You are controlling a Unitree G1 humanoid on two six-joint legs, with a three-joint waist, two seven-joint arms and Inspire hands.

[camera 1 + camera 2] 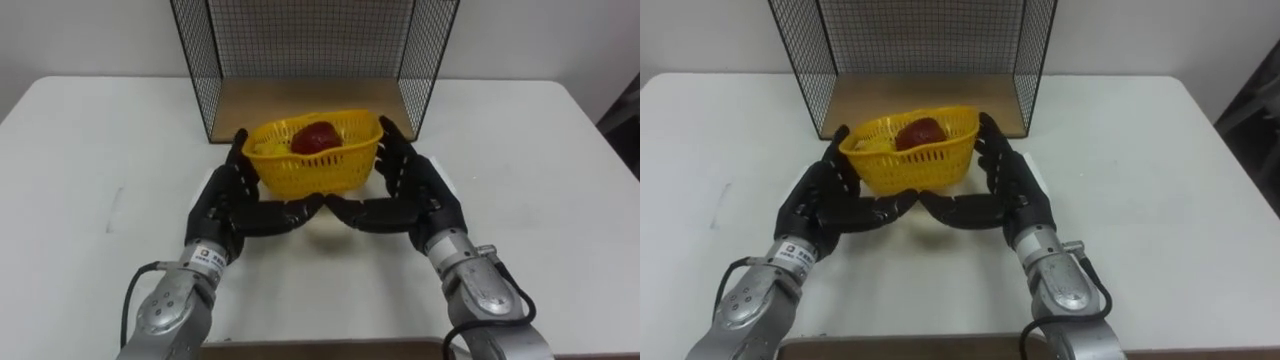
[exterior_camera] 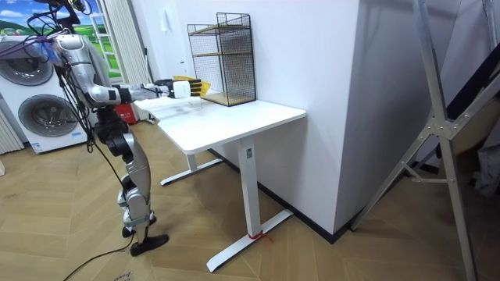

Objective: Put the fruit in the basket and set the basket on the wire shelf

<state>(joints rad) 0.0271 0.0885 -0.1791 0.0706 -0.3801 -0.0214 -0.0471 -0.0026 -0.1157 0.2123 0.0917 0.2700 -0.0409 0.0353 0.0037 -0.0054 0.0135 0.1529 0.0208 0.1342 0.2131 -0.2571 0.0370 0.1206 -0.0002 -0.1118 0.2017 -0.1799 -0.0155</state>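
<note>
Basket [image 1: 312, 160], holding red fruit [image 1: 316, 137]: cradled between left hand [image 1: 228, 200] and right hand [image 1: 415, 190], fingers straight against its sides, thumbs beneath. Wire shelf [image 1: 300, 98]: straight ahead of both hands, just beyond the basket.

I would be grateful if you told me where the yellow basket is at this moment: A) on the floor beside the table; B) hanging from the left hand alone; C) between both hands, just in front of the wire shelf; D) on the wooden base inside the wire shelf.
C: the yellow basket, with a red fruit in it, sits between the straight-fingered left hand and right hand, just short of the wire shelf.
</note>
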